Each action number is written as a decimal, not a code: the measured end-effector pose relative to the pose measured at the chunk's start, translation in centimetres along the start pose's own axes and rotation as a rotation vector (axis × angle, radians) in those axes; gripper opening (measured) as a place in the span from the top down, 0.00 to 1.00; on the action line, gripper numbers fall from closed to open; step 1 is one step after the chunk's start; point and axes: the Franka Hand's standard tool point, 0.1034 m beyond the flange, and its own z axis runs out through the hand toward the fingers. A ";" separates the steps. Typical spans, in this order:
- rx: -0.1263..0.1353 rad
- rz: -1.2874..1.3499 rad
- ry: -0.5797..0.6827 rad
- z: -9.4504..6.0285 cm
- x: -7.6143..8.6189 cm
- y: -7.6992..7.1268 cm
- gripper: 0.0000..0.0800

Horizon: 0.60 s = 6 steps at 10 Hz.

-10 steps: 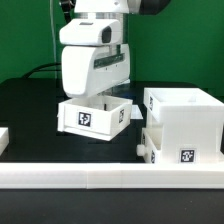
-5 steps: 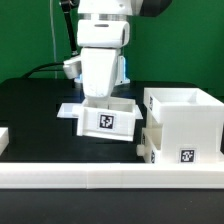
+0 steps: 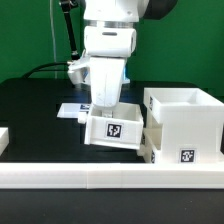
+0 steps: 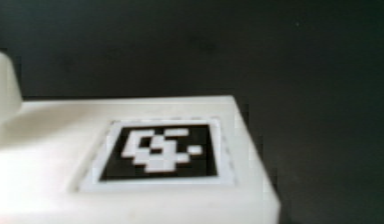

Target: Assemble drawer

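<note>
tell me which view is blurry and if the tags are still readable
Wrist view: soft and out of focus, yet the tag on the white tray shows its pattern. Exterior view: sharper, evenly lit; the tags on the tray and casing are small but distinct, and the gripper throws little shadow.

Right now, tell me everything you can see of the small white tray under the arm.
The small tray is a shallow open-topped box of white, plastic-looking material with a black-and-white square tag on the side facing the camera. It looks slightly tilted and sits over the black table, right beside the large white casing; whether the two touch cannot be told. The arm reaches down into it from above, hiding the fingers. The wrist view shows a white tagged face close up.
</note>
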 end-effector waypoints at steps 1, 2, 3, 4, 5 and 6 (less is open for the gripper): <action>-0.002 -0.001 0.000 0.0 0.0 0.0 0.95; -0.023 -0.004 0.002 -0.2 0.2 0.5 0.95; -0.022 -0.002 0.002 -0.2 0.2 0.5 0.95; -0.017 -0.002 0.002 -0.1 0.2 0.4 0.95; -0.017 -0.004 0.003 -0.2 0.4 0.4 0.95; -0.030 -0.004 0.006 -0.2 0.5 0.5 0.95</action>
